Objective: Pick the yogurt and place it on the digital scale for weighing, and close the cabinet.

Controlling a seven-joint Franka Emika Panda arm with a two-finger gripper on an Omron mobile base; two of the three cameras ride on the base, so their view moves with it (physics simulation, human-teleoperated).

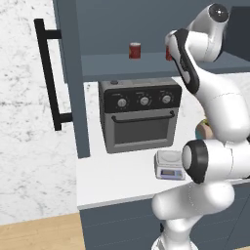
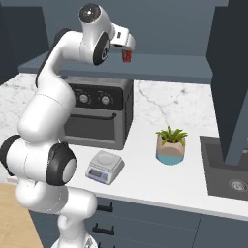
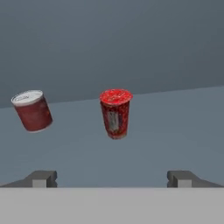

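Wide-open, empty two-finger gripper [image 3: 112, 178] lines up on the small dark red tapered yogurt cup [image 3: 115, 113], needing to advance and clamp

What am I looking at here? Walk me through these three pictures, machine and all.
It is a white robot arm on a base in a rendered kitchen. Two pictures come from cameras behind it, left and right; the third looks out from its hand, which is open and holds nothing. Ahead, on the shelf of the open cabinet, stand the yogurt and a red can. On the counter sit a toaster oven, the digital scale and a potted plant. A sink is at the right.
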